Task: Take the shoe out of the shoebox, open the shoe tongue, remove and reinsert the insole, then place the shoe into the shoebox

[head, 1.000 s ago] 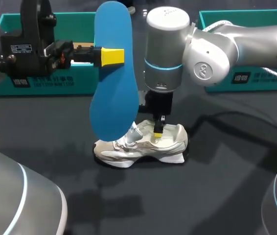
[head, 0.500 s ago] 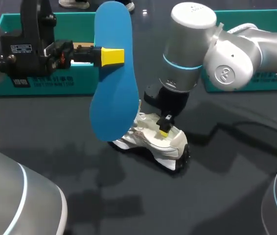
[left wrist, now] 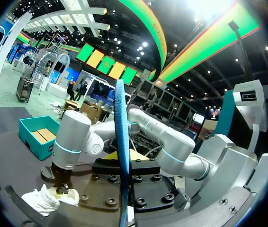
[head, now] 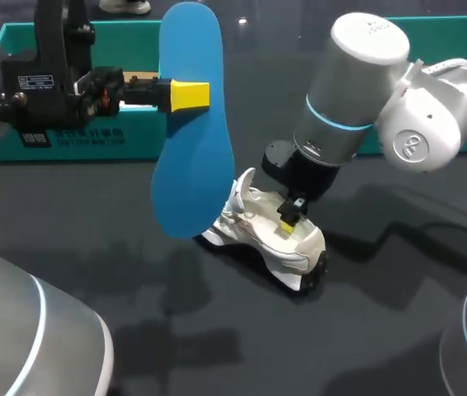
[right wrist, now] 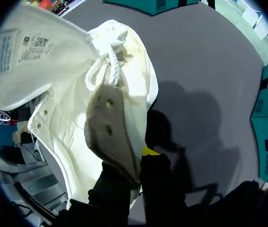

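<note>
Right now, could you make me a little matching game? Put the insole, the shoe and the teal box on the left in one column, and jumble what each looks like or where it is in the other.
Things:
1. insole
2. shoe
3. teal box

Descriptions:
A. white, tilted, gripped by the right gripper
B. at the table's far side, beyond the left arm
C. blue, held upright in the air by the left gripper

Pairs: 1-C, 2-A, 3-B.
</note>
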`<move>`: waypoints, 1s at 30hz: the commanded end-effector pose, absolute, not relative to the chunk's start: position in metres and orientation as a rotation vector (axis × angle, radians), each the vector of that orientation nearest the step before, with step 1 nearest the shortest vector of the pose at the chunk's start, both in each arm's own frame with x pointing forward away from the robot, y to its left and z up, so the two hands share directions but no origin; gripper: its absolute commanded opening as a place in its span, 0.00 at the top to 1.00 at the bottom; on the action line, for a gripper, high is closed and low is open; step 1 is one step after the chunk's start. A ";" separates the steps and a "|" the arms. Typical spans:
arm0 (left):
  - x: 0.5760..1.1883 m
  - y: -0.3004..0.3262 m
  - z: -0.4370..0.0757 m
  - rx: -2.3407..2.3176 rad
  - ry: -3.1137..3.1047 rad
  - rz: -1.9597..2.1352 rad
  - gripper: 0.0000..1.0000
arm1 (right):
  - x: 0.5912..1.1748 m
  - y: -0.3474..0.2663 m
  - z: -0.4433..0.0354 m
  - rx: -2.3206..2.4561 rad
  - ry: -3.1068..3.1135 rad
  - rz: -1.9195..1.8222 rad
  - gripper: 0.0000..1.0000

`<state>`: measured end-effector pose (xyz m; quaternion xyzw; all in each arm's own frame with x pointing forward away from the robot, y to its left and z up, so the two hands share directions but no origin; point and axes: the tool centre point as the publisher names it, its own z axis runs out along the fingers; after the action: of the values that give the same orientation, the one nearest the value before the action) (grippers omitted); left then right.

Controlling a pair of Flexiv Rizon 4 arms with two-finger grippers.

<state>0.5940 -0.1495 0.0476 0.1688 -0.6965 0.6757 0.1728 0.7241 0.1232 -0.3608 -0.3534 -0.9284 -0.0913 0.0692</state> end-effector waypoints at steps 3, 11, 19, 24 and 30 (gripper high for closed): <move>0.595 -0.151 0.047 0.477 -1.974 1.918 1.00 | 0.718 0.123 -0.358 -1.572 -2.550 -0.374 1.00; 0.595 -0.151 0.047 0.477 -1.974 1.918 1.00 | 0.713 0.132 -0.357 -1.810 -2.385 -0.357 1.00; 0.595 -0.151 0.047 0.477 -1.974 1.918 1.00 | 0.713 0.132 -0.357 -1.810 -2.385 -0.357 1.00; 0.595 -0.151 0.047 0.477 -1.974 1.918 1.00 | 0.714 0.135 -0.360 -1.811 -2.380 -0.357 1.00; 0.595 -0.151 0.047 0.477 -1.974 1.918 1.00 | 0.716 0.141 -0.367 -1.899 -2.285 -0.339 1.00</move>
<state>0.5940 -0.1495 0.0476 0.1688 -0.6965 0.6757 0.1728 0.7155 0.1355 -0.3613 -0.6291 -0.7652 -0.1137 0.0764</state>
